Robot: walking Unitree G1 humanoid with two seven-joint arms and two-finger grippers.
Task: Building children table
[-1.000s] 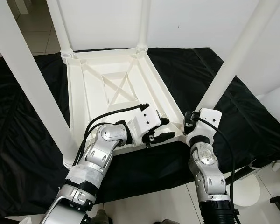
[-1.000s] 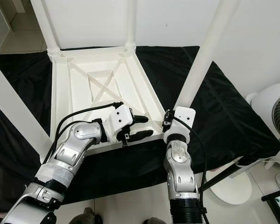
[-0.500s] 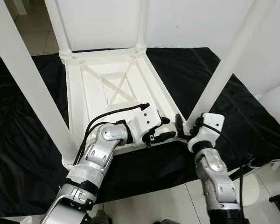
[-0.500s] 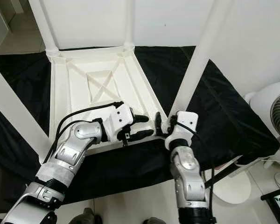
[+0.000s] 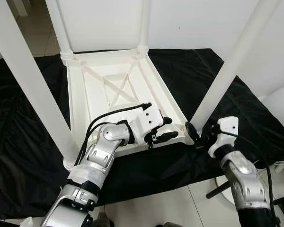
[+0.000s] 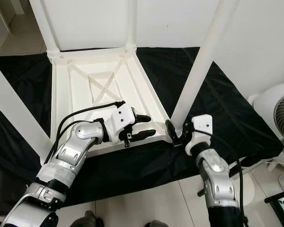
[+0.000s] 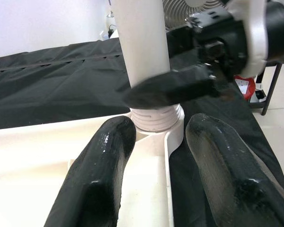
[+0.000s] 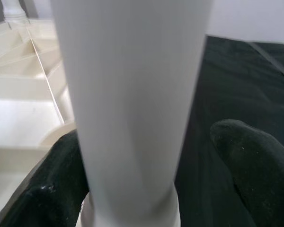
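Note:
A white plastic children's table [image 5: 118,85] lies upside down on a black cloth, its four legs pointing up. My left gripper [image 5: 171,128] is open over the table's front rim, close to the front right corner; in the left wrist view its fingers [image 7: 104,161] straddle that rim. My right gripper [image 5: 199,134] reaches in from the right and is open around the base of the front right leg [image 5: 232,61]. In the right wrist view that leg [image 8: 132,94] stands between the two fingers: one finger [image 8: 61,170] lies against it, the other stands a little apart.
The black cloth [image 5: 28,161] covers a raised work table under the children's table. The front left leg [image 5: 28,80] rises close by my left arm. A white fan [image 6: 279,118] stands at the right. A white wall is behind, and tiled floor lies in front.
My right arm has swung out to the right, and its gripper has turned beside the front right leg's base, with fingers around it. The left gripper has stayed at the front rim.

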